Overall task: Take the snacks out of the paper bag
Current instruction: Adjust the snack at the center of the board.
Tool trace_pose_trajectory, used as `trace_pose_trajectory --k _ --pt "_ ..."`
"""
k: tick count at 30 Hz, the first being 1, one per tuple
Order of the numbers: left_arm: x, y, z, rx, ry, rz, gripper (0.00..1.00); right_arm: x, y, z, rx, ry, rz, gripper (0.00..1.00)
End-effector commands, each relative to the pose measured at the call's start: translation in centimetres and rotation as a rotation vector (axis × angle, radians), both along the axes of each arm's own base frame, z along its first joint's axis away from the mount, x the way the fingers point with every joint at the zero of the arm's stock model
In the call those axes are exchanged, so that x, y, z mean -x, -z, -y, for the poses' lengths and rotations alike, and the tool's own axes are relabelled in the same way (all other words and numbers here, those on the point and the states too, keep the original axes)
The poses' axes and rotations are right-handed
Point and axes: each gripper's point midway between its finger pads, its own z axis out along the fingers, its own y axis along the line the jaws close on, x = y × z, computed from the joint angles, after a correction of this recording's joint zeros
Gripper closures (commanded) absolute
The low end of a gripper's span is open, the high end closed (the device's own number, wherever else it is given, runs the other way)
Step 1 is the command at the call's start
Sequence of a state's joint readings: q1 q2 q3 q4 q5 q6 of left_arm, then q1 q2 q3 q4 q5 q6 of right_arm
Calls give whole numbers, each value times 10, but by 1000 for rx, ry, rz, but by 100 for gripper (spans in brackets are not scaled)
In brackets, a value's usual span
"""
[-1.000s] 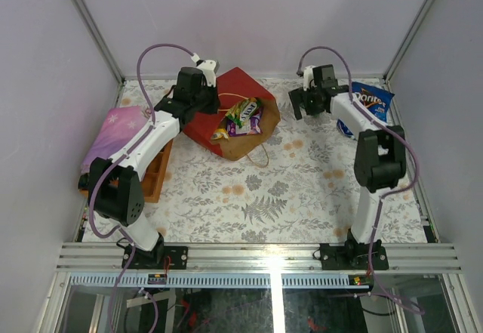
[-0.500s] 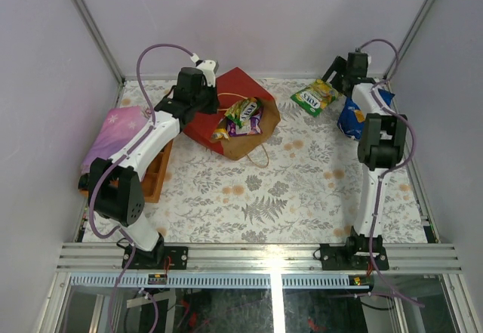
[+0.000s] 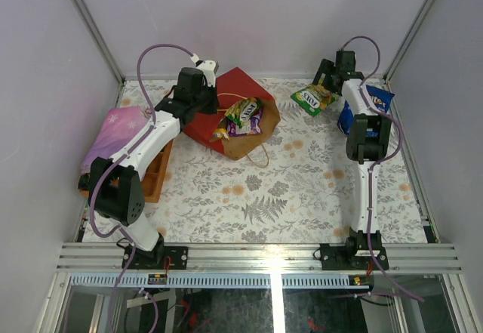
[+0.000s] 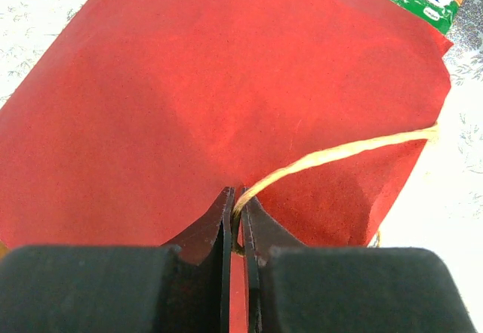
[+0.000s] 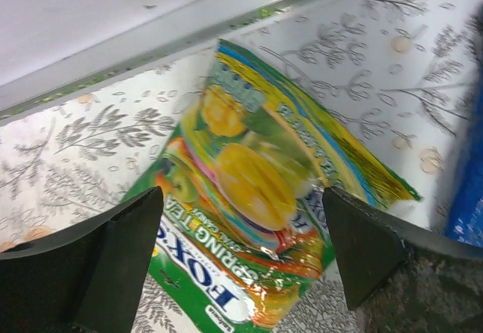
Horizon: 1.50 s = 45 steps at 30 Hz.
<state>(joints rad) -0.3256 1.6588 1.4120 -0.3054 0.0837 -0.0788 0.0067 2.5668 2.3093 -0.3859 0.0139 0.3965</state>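
The red paper bag lies on its side at the back of the table, its brown mouth toward the front. Green-yellow and purple snack packets show in the mouth. My left gripper is shut on the bag's thin handle against the red side. A green-yellow Fox's candy packet lies flat on the table at the back right. My right gripper is open over it, a finger on each side. The blue Doritos bag lies right of it.
A folded pink-purple cloth rests on an orange-brown wooden tray at the left edge. The floral tablecloth covers the table. Metal frame posts and white walls close in the back and sides.
My right arm shifted at the back right, and the green-yellow packet now lies on the table there. The left gripper has held still.
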Motion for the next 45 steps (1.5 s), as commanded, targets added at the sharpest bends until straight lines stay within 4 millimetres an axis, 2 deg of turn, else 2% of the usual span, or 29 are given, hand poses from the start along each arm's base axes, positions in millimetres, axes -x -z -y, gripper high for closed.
trace_pose_trajectory --k 1,5,6,9,12,14,17,23,30,33,35,40,45 --pt "-5 1 -12 -31 -31 -1 95 -19 -19 -32 -69 -176 99 5" --pt "-4 0 -12 -33 -32 1 95 -30 -28 -50 -99 -294 155 2" --pt "-5 1 -13 -34 -34 0 95 -31 -32 -48 -85 -302 159 2" --pt "-6 1 -12 -32 -33 -1 95 -26 -63 -39 -11 -263 188 4" --pt "-7 1 -11 -27 -30 -5 95 -13 -92 -31 175 -183 233 2" --pt "-6 3 -9 -25 -25 -12 95 -2 -95 -27 323 -115 200 1" --pt "-4 1 -10 -24 -24 -8 95 7 -82 -25 396 -47 114 1" --pt "0 -3 -15 -32 -37 12 95 8 -40 -28 354 -10 28 0" --pt "-2 3 -15 -40 -41 1 95 8 -13 -29 367 -10 -16 0" --pt "-2 4 -15 -40 -40 -2 95 10 -1 -35 358 -54 -43 0" --pt "-2 5 -16 -41 -42 -4 95 13 6 -43 331 -113 -58 0" --pt "-2 3 -16 -42 -41 -2 95 25 15 -84 231 -388 -64 1" --pt "-2 3 -15 -38 -37 -3 95 49 26 -111 193 -686 -115 1"
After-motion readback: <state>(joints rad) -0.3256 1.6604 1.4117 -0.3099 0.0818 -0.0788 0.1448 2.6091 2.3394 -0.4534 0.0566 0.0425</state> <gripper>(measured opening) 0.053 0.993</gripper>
